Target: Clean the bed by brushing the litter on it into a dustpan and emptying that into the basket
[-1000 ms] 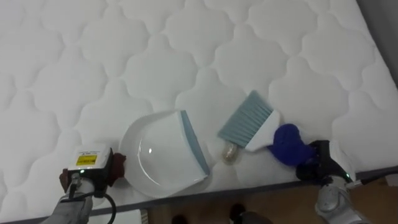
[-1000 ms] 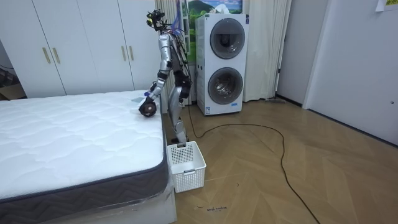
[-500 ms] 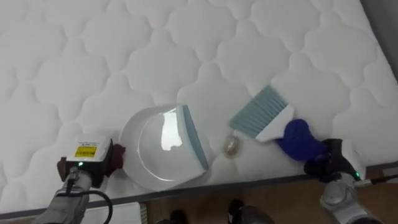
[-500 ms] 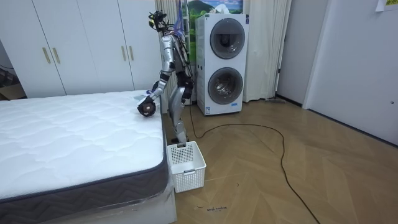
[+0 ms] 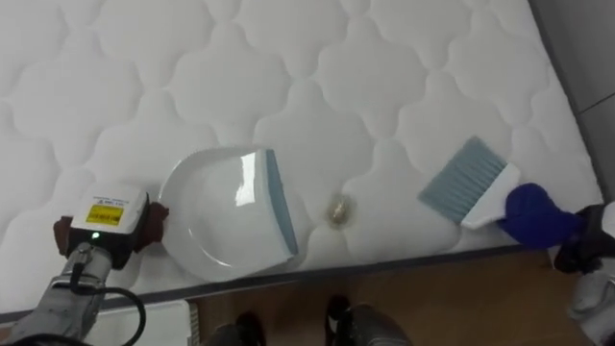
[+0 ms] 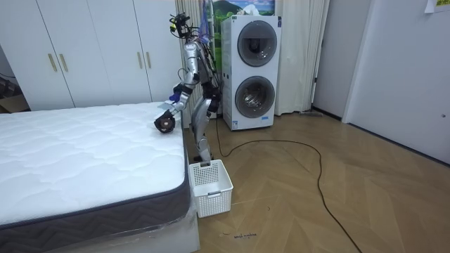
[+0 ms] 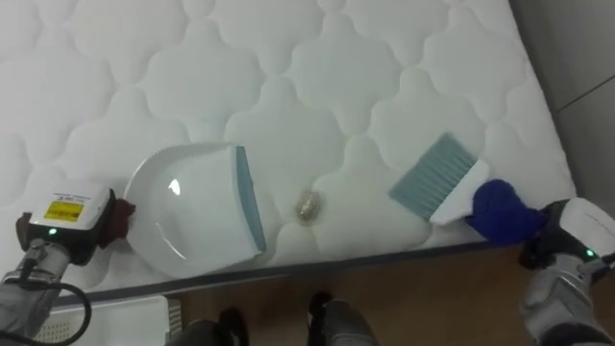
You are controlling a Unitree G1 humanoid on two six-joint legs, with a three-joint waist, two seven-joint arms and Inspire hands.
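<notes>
A white dustpan [image 5: 223, 223] with a grey-blue lip [image 5: 280, 204] lies on the quilted white mattress [image 5: 317, 67] near its front edge. My left hand [image 5: 102, 225] is at the pan's left end, curled on its handle. A small brownish crumb [image 5: 338, 210] lies just right of the lip. Further right, a hand brush with grey-blue bristles [image 5: 464, 181] and a white handle [image 5: 531, 213] rests its bristles on the mattress. My right hand [image 5: 588, 242] is shut on that handle at the bed's edge. In the room view I stand at the bed's far corner, bent over it.
Wooden floor [image 5: 442, 308] shows below the mattress edge. A white slatted basket [image 6: 209, 186] stands on the floor beside the bed [image 6: 84, 161]. Behind me are a stacked washer and dryer [image 6: 252, 70] and white wardrobes [image 6: 84, 49].
My right hand has drawn the brush to the right, away from the crumb it was touching. The view has shifted a little; dustpan and left hand keep their places.
</notes>
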